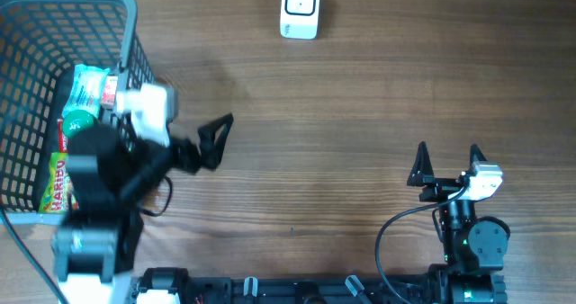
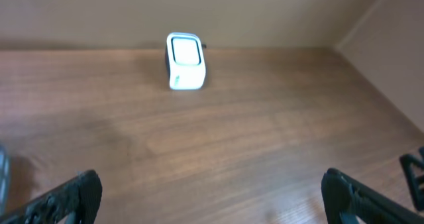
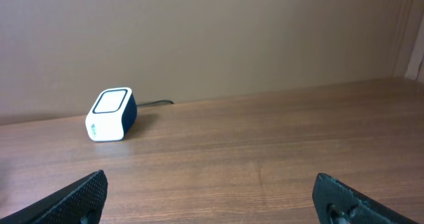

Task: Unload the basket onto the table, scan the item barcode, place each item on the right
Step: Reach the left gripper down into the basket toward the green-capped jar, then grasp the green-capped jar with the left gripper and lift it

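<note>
So you're right at the start here: nothing's picked up yet. Both pincers are wide open and empty. The left pincer [image 1: 219, 142] hangs over bare wooden bench [image 1: 360, 115] just right of the grey plastic mesh basket [image 1: 36, 61], fingers pointing right and slightly far. The right pincer [image 1: 447, 151] sits at the near right, pointing far, well apart from everything.

The stuff to scan is all in that basket at the far left. There's a yellow Haribo sweet bag [image 1: 56, 183], a white-and-teal crinkly packet [image 1: 90, 86] and something with a round green cap [image 1: 79, 121]. The left arm covers part of the pile, so I can't tell if there's more under it.

The Haribo bag lies flat with its long axis running near to far, lettering along that same line. The packet sits farther back, tilted a bit. No barcode shows on any of them from above.

My guess for the next move: turn the left pincer into the basket and close on one item across its short side. Then carry it to the small white box scanner [image 1: 300, 7] at the far middle. Its window faces up, so you'll want the barcode side turned down toward it.
</note>
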`<state>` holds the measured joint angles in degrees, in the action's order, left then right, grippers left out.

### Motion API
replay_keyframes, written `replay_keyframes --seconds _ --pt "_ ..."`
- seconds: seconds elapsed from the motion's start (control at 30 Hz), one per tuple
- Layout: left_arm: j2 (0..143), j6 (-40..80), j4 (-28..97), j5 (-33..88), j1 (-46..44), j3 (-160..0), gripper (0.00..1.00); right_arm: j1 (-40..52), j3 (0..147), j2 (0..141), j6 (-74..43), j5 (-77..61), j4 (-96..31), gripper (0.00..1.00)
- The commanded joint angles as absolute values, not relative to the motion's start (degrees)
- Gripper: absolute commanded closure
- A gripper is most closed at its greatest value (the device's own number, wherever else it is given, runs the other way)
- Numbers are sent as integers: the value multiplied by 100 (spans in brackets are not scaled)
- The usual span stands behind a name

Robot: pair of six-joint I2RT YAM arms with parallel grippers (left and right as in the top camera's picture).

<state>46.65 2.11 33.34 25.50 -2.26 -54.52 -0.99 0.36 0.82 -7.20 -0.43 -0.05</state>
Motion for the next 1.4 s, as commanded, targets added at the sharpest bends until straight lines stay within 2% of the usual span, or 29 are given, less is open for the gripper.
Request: replay_keyframes --seconds 0.0,0.17,0.27,0.33,0.47,0.57,0.67,0.73,1.03,1.2,1.37 --pt "5505 -64 3503 3210 -239 -6136 0 -71 30 54 -639 -132 16 0" --pt "6060 -56 3395 3474 -235 -6368 0 -71 30 54 -637 -132 16 0" --pt "6267 228 3538 2882 -220 -7238 0 -71 30 54 -639 -132 16 0" --pt "6501 421 4080 2156 -34 -8167 0 -71 30 54 -637 -132 16 0" --pt "7070 1164 5417 744 770 -9614 0 -71 30 54 -637 -132 16 0" --pt "7236 1970 5730 -3 1559 -9762 0 -71 30 54 -637 -132 16 0" --pt "7452 2040 6121 -202 2167 -9762 0 -71 30 54 -635 -132 16 1" --pt "7655 1837 6313 -226 2436 -9760 0 -71 30 54 -639 -132 16 0" --pt "9183 -1052 6191 -178 2552 -9404 0 -71 30 54 -639 -132 16 0" --pt "9734 -1870 5870 -185 2567 -8945 0 -71 30 54 -637 -134 16 0" --pt "10311 -1927 5760 -222 2797 -8827 0 -71 30 54 -639 -132 16 0"
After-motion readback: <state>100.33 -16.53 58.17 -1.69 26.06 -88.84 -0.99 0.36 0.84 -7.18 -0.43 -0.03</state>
